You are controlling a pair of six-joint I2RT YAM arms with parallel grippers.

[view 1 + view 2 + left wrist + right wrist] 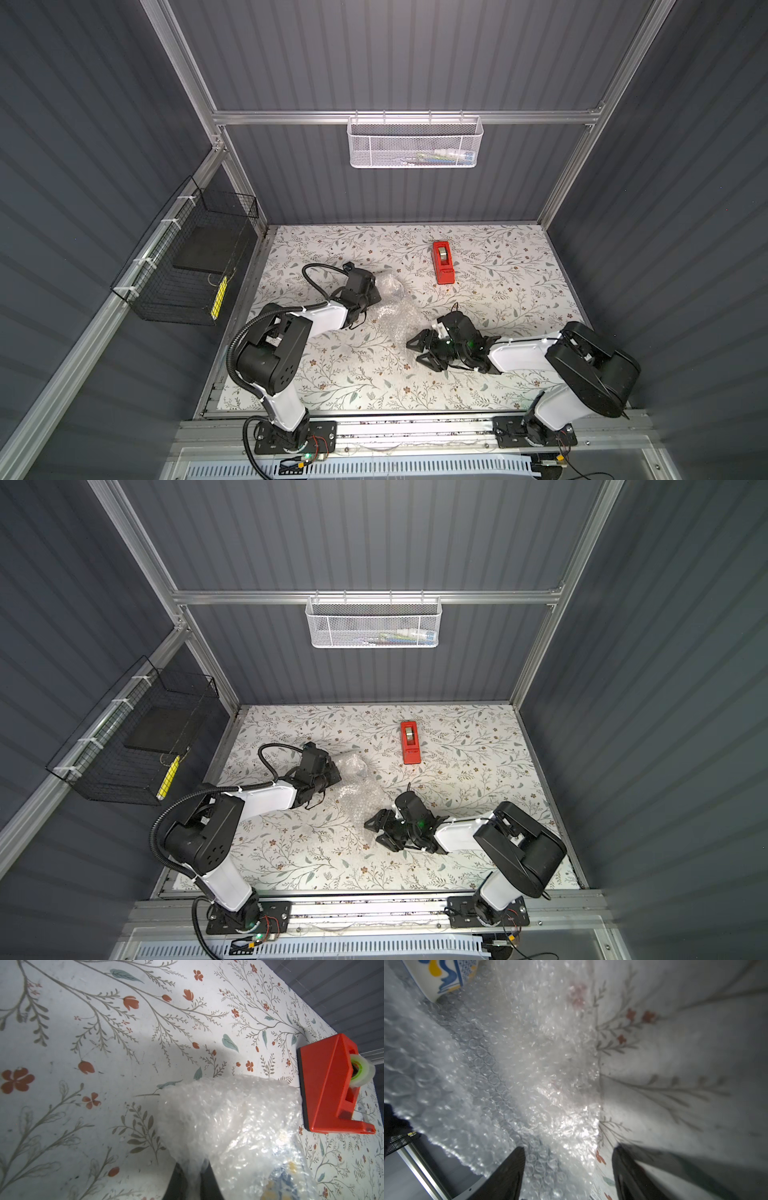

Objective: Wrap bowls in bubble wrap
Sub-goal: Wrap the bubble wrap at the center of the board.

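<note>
**Bubble wrap** [392, 309] [353, 789]: a crumpled clear sheet on the floral surface [511, 291], near its middle. With the back wall taken as 12 o'clock, the sheet runs from about 11 o'clock to about 5 o'clock between the two arms, as seen in both top views.

**Bowl** [280, 1180]: in the left wrist view its blue and yellow pattern shows through the plastic, close beside the left gripper [193, 1183]. In the right wrist view part of the bowl [444, 976] is uncovered. It is white with blue and yellow paint and sits on the sheet at the end far from the right gripper [569, 1174]. In the top views it cannot be made out under the wrap.

**Left gripper** [375, 293]: it is at the 11 o'clock end of the wrap. The wrist view shows its fingers close together, clamped on a fold of the sheet that rises between them.

**Right gripper** [422, 350] [376, 831]: it is at the 5 o'clock end of the wrap, low over the surface and pointing toward 9 o'clock. Its fingers stand well apart. The edge of the sheet lies between them, and neither finger is seen pressing on it.

**Red tape dispenser** [443, 262] [332, 1088]: it stands at about 1 o'clock from the wrap, near it and apart from both grippers.
</note>
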